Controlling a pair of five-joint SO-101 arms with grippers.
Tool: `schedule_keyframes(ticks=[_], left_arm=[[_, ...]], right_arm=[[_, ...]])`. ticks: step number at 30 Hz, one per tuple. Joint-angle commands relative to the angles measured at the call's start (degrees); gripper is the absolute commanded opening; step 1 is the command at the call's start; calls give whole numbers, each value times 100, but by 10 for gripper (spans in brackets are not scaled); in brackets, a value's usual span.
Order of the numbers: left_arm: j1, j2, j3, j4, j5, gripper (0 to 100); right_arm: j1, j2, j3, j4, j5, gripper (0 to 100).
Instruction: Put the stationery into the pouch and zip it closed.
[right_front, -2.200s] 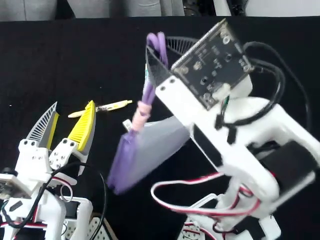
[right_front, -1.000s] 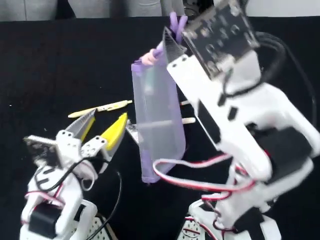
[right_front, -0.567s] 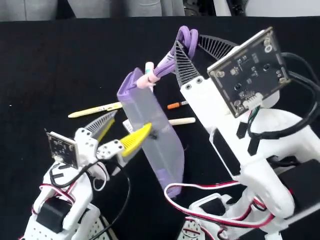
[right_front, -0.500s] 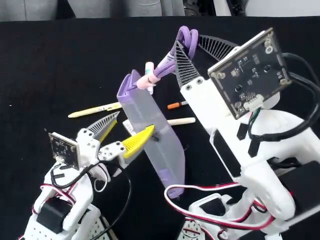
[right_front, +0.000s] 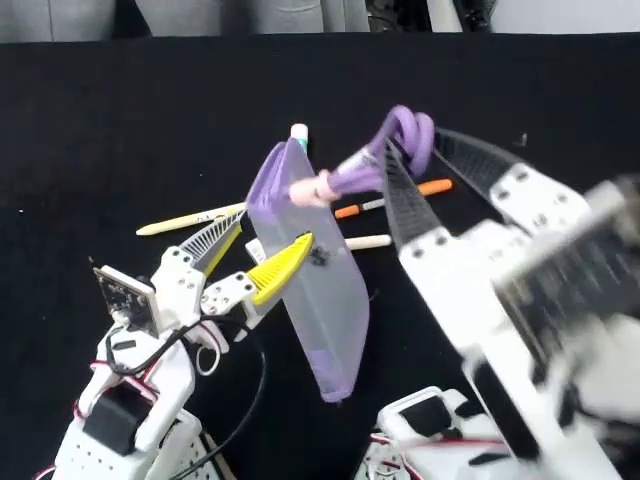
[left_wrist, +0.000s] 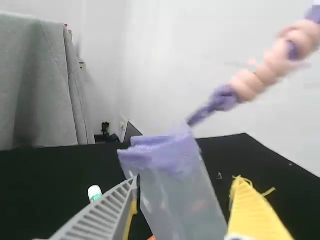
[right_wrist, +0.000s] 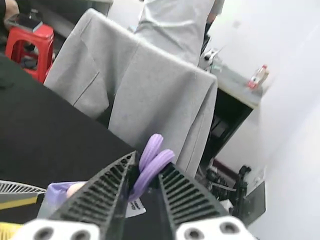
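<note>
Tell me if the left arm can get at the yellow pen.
Probably not yet: the left gripper is open around the hanging pouch; the yellow pen lies bare just beyond.

Pinches a purple strap (right_wrist: 151, 161) tight in the hand (right_wrist: 149, 167), between two black ribbed fingers (right_wrist: 100, 192). Shows a white tag (right_wrist: 135, 206) just beside the strap, between the fingers. Shows also, beyond one finger, the purple rim of the pouch (right_wrist: 57, 189) with a pink bead (right_wrist: 75, 188) beside it. Looks over the black counter (right_wrist: 35, 105) toward a grey cloth (right_wrist: 150, 85) draped behind, with a red stool (right_wrist: 30, 37) farther off.
</note>
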Motion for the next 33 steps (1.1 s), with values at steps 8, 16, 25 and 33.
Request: schedule_keyframes(ticks=[8, 16, 25, 33], left_arm=[[119, 2611, -1508, -431, 105, 287], [127, 2927, -1701, -440, 53, 182], [75, 1196, -1684, 105, 44, 32], [84, -105, -1921, 1090, -1547, 29]], right_arm=[[-62, -242, -22, 202, -53, 11], [-62, -497, 92, 273, -9, 11], [-18, -954, 1367, -308, 0, 11], [818, -1024, 2404, -2013, -53, 11]])
